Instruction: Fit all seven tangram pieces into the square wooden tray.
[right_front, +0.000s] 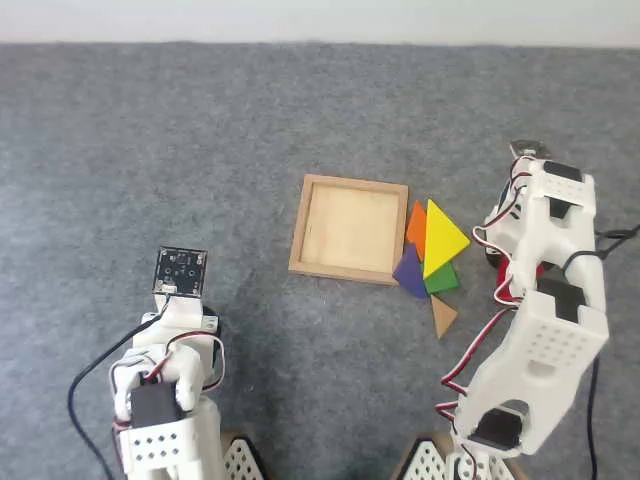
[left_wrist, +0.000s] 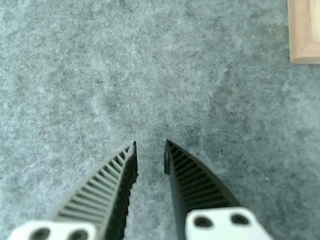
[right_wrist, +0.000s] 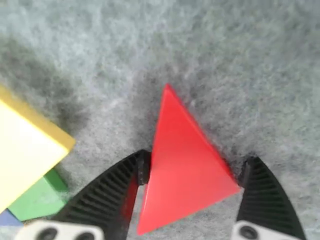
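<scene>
The square wooden tray (right_front: 345, 270) lies in the middle of the grey carpet with nothing inside it. Along its right side lie an orange piece (right_front: 416, 228), a yellow triangle (right_front: 443, 238), a purple piece (right_front: 409, 270), a green piece (right_front: 441, 277) and a tan triangle (right_front: 442, 315). Right of them, my right gripper (right_wrist: 197, 160) is shut on a red triangle (right_wrist: 185, 165), one finger on each side. The yellow triangle (right_wrist: 25, 155) and green piece (right_wrist: 35, 197) lie close beside it. My left gripper (left_wrist: 150, 145) hangs over bare carpet, open by a narrow gap with nothing in it.
The right arm (right_front: 540, 300) stands over the carpet right of the pieces. The left arm (right_front: 170, 340) is at the front left, well away from the tray. A corner of the tray (left_wrist: 302, 30) is seen from the left wrist. Grey carpet covers the table.
</scene>
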